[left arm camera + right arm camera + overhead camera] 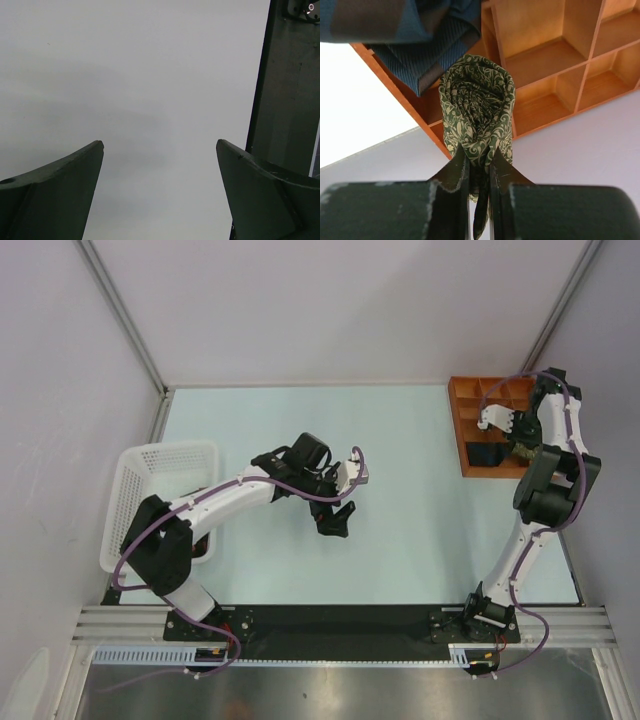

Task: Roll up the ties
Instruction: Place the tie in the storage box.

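Observation:
A green tie with a cream paisley pattern (477,105) is rolled into a tight coil. My right gripper (479,150) is shut on its lower edge, with a loose tail hanging between the fingers. It holds the roll over the near corner of the orange compartment tray (545,55). A dark blue striped tie (420,30) lies in the tray's corner compartment. In the top view the right gripper (518,448) is over the tray (468,400), next to the dark tie (487,453). My left gripper (345,495) hovers open and empty over the table's middle; its wrist view (160,145) shows only a blank grey surface.
A white mesh basket (160,490) stands at the left edge of the table, beside the left arm. A dark upright bar (287,85) fills the right side of the left wrist view. Grey walls enclose the table on three sides.

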`<state>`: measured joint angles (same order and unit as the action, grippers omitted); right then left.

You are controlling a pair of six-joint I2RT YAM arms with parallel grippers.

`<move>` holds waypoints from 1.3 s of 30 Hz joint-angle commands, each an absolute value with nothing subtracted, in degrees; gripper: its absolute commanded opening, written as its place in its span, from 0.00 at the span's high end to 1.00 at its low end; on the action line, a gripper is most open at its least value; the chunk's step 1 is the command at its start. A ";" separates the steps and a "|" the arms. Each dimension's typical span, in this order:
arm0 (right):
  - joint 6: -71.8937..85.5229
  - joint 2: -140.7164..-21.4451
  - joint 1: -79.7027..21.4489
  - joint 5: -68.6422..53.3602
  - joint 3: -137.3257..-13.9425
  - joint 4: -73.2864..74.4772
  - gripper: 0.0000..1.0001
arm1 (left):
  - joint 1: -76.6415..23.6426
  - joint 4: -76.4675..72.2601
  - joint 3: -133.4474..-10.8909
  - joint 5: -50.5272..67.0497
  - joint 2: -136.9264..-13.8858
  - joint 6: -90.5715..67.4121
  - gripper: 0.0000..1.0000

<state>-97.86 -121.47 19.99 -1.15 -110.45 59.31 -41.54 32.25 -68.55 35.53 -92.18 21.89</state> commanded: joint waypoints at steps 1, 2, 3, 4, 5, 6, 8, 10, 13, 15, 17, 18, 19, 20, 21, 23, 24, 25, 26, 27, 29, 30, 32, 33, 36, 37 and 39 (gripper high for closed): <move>-100.20 -119.62 18.20 -0.09 -109.07 58.80 1.00 | -40.87 31.03 -67.77 37.79 -89.30 20.74 0.00; -100.02 -119.79 18.02 0.00 -109.16 58.80 1.00 | -40.87 30.85 -67.50 37.71 -89.21 20.83 0.00; -100.02 -119.79 17.76 0.00 -109.16 59.06 1.00 | -40.87 30.68 -67.33 37.44 -89.21 20.74 0.01; -100.02 -119.71 17.49 -0.26 -109.16 59.06 1.00 | -40.78 30.67 -67.24 37.44 -89.21 20.66 0.00; -100.02 -119.71 17.23 -0.35 -109.16 59.24 1.00 | -40.69 30.59 -67.06 37.53 -89.21 20.65 0.01; -100.11 -119.62 16.97 -0.53 -109.16 59.59 1.00 | -40.69 30.59 -66.97 37.53 -89.12 20.48 0.01; -100.20 -119.36 16.61 -0.97 -109.16 60.29 1.00 | -40.61 30.41 -66.97 37.44 -89.30 20.48 0.01; -100.28 -119.09 16.35 -1.58 -109.33 61.08 1.00 | -40.52 30.50 -67.15 37.35 -89.38 20.57 0.00; -100.90 -118.57 16.17 -2.11 -109.07 62.66 1.00 | -40.43 30.41 -67.32 37.35 -89.82 20.57 0.00; -101.07 -118.13 16.08 -2.72 -108.99 63.72 1.00 | -40.34 30.32 -67.32 37.44 -89.91 20.57 0.00; -101.86 -117.78 16.08 -2.90 -108.29 64.42 1.00 | -40.34 30.23 -67.32 37.53 -90.17 20.48 0.01; -102.30 -117.77 16.17 -2.81 -107.76 64.42 1.00 | -40.25 30.23 -67.24 37.62 -90.18 20.39 0.00; -103.44 -117.69 16.35 -2.20 -107.23 64.25 1.00 | -40.25 30.15 -67.24 37.62 -90.18 20.39 0.01; -103.88 -117.69 16.35 -1.94 -105.75 63.55 1.00 | -40.25 30.23 -67.24 37.62 -90.26 20.48 0.01; -104.41 -117.69 16.43 -1.50 -105.04 62.85 1.00 | -40.25 30.23 -67.24 37.62 -90.18 20.39 0.01; -105.46 -117.77 16.61 -0.27 -103.28 61.01 1.00 | -40.17 30.23 -67.15 37.70 -90.17 20.39 0.00; -105.56 -118.12 16.61 -0.18 -103.10 60.56 1.00 | -40.17 30.15 -67.06 37.71 -90.00 20.39 0.01; -105.56 -118.30 16.35 -0.09 -103.10 60.56 1.00 | -40.17 30.15 -66.89 37.71 -90.00 20.30 0.01; -105.47 -118.47 16.17 -0.17 -103.01 60.38 1.00 | -40.17 30.15 -66.80 37.62 -90.00 20.30 0.01; -105.38 -118.74 16.00 -0.26 -102.92 60.21 1.00 | -40.08 30.06 -66.88 37.53 -90.09 20.39 0.01; -105.12 -119.09 15.56 -0.09 -102.83 59.86 1.00 | -40.08 30.15 -66.88 37.62 -90.09 20.30 0.00; -105.03 -119.27 15.56 -0.09 -102.66 59.59 0.93 | -40.08 30.15 -66.88 37.53 -90.17 20.22 0.00; -104.77 -119.62 15.47 1.58 -102.92 58.80 0.80 | -39.99 30.15 -66.88 37.53 -90.18 20.22 0.00; -104.24 -119.53 15.47 1.58 -103.18 58.62 0.69 | -39.99 30.15 -66.88 37.53 -90.09 20.21 0.00; -104.15 -118.66 15.56 1.67 -103.18 58.54 0.55 | -39.99 30.23 -66.88 37.44 -90.00 20.30 0.01; -104.15 -117.78 15.56 1.67 -102.92 58.71 0.53 | -39.99 30.15 -66.97 37.27 -90.00 20.22 0.00; -104.68 -116.99 15.64 1.76 -102.40 58.71 0.49 | -39.90 30.23 -67.15 37.27 -89.91 20.21 0.00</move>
<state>-103.46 -120.40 15.94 1.13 -102.98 58.35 -40.51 31.35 -67.18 36.07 -91.85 20.97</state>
